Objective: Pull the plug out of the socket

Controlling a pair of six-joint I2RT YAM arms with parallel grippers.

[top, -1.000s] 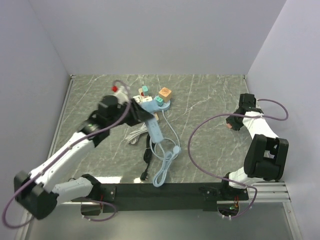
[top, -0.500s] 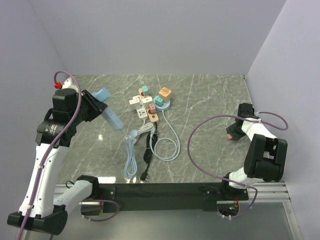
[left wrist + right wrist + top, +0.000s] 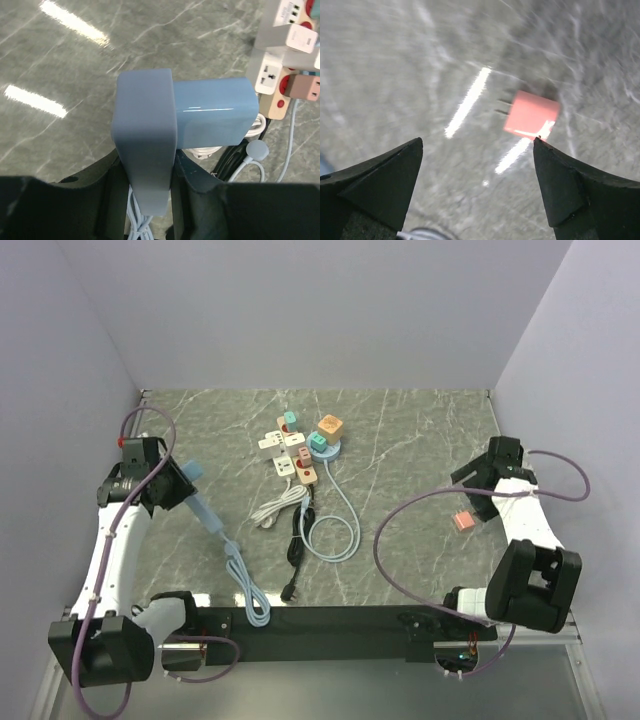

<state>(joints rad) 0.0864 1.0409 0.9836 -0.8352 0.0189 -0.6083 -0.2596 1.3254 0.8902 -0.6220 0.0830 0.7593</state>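
At the near edge, a pale blue cord (image 3: 245, 585) trails up to the blue strip (image 3: 205, 512), which hangs tilted over the left side of the table (image 3: 420, 430). The left gripper (image 3: 145, 175) pinches the strip's upper end from both sides.

Near the right edge, the pink plug (image 3: 463, 521) lies on the marble, apart from every socket. The right gripper (image 3: 477, 141) hovers above it with its fingers spread wide, holding nothing.

Toward the middle of the far edge sit a tan strip (image 3: 298, 462) and an orange adapter (image 3: 330, 427), with white, black and blue cords looped on their near side.

The plug looks small, light and rigid, a smooth plastic block that would probably slip under a loose grip. It is best held across two opposite flat faces of the body, never by the pins. The strip is long and stiff, and its cord will likely drag and swing it.

From above the plug is only a pink square. The right wrist view, though blurred, shows two pins poking from its side, so it lies on a face. The left wrist view shows a grey-blue bar clamped between the fingers with a paler block joined to it. Whether that block is a seated plug cannot be told. Only the top view shows the strip's whole length and cord.
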